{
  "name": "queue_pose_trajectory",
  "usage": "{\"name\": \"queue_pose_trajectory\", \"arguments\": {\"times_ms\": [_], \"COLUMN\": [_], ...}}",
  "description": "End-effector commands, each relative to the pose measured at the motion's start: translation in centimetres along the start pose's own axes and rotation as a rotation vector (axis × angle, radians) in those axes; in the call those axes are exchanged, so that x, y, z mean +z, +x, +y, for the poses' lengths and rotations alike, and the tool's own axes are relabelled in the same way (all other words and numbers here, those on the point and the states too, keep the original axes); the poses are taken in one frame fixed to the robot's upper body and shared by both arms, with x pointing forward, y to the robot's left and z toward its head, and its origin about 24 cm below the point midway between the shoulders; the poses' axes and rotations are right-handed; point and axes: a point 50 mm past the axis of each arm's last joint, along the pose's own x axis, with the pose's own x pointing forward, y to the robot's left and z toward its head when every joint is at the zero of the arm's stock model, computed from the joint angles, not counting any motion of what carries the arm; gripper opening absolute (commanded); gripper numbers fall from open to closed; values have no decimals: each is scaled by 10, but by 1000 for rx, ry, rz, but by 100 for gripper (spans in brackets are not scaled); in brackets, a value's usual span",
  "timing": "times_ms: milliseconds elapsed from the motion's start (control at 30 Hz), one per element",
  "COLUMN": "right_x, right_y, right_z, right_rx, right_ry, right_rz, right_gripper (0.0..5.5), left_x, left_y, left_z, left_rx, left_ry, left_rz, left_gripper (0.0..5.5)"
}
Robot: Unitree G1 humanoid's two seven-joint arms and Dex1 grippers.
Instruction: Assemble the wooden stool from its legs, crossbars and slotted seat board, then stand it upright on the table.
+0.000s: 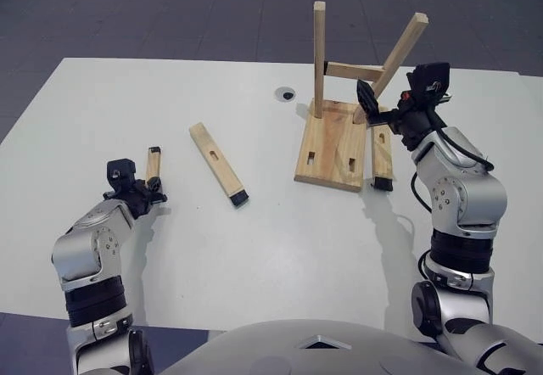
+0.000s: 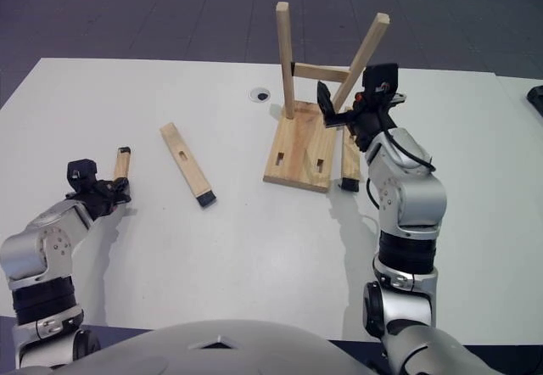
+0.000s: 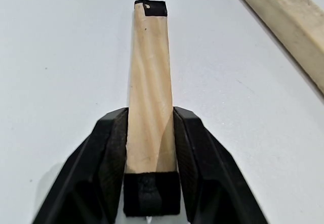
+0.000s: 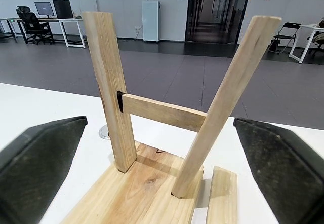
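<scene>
— Near left?
— Left gripper (image 1: 142, 191) clamped on a crossbar (image 1: 153, 164) lying on the table (image 1: 254, 248).
— Rightward?
— Loose leg (image 1: 217, 162), then the board (image 1: 331, 150), two legs up, one tilted (image 1: 399, 51); right gripper (image 1: 395, 97) beside it, fingers apart.

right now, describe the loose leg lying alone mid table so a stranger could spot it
On the white table, find the seat board with two legs standing up from it. Left of it, alone between the board and the left gripper, lies the loose leg. It has a slot on top and a black near end, and is longer than the stick that gripper holds.
</scene>
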Motion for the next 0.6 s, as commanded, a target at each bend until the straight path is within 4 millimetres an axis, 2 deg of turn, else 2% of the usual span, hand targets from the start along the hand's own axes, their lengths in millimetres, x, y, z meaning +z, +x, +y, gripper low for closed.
{"name": "queue_pose_trajectory", "arguments": {"times_ms": [33,133,167,233,300,367,433,533,600], "right_x": [32,55,50,28,-2,-26,-24,19,45], "right_y": [-5,-19,-23,-24,-19,-17,-18,-24,-37], "right_z": [-20,-43,-53,-56,-47,-41,-28,-2,10], "right_rx": [-4,41,-13,-115,-167,-199,-141,131,328], "right_ry": [272,554,550,354,152,111,152,319,371], "right_rz": [-160,-332,-305,-134,44,135,87,-133,-241], "right_gripper": [540,540,540,540,540,540,540,540,540], "left_x": [-1,73,97,132,153,168,173,156,139], "left_y": [2,-24,-35,-58,-74,-85,-90,-85,-75], "left_z": [4,-9,-12,-16,-22,-36,-59,-107,-129], "left_rx": [34,-41,-57,-49,-34,-76,-181,-423,-524], "left_ry": [36,56,46,48,62,96,154,304,392], "left_rz": [-62,-475,-606,-799,-929,-1026,-1069,-1028,-965], "left_gripper": [132,131,131,131,131,131,131,131,131]}}
